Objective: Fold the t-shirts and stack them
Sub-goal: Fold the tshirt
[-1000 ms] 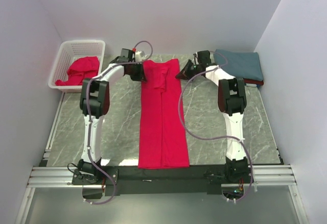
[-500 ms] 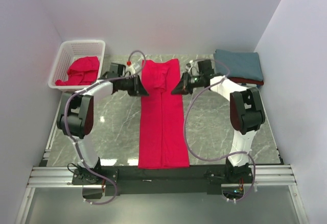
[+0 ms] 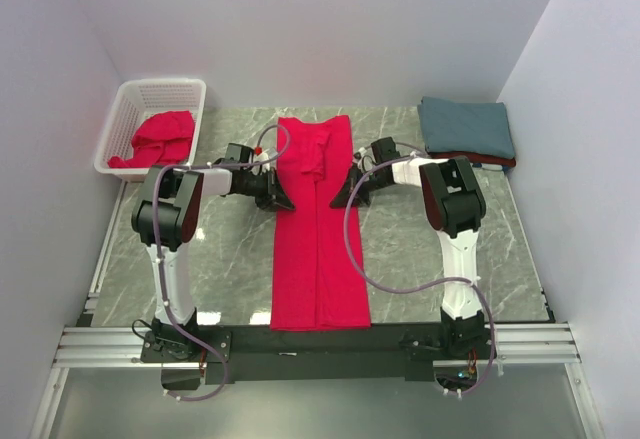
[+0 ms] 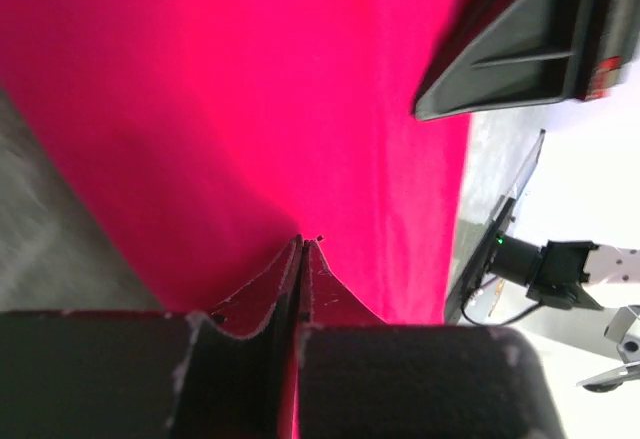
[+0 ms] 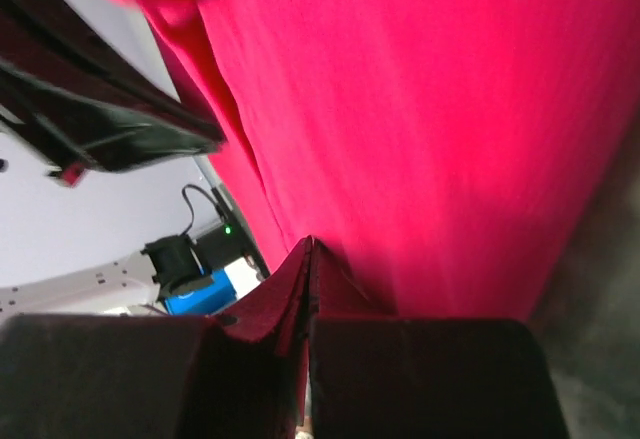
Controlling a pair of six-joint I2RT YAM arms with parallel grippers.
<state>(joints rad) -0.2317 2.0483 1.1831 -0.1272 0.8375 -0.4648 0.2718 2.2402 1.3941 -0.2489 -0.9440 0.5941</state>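
A bright red t-shirt [image 3: 318, 249] lies flat as a long narrow strip down the middle of the table, with a smaller fold near its far end. My left gripper [image 3: 283, 202] is shut, its tips low against the strip's left edge. My right gripper [image 3: 340, 199] is shut at the right edge, straight across from it. In the left wrist view the closed gripper [image 4: 301, 241] points onto smooth red cloth [image 4: 250, 89]. The right wrist view shows the same: shut gripper [image 5: 309, 242] on flat cloth [image 5: 420, 109]. No cloth is bunched or lifted at either.
A folded teal-blue t-shirt [image 3: 467, 127] sits on a darker red one [image 3: 497, 162] at the back right. A white lattice basket [image 3: 128, 109] at the back left holds a crumpled red t-shirt [image 3: 160, 139]. Grey marble table [image 3: 220, 259] borders the strip.
Both grippers have come toward the near side along the shirt's two edges, from beside its far end to about a third of the way down. The shirt lies as before.
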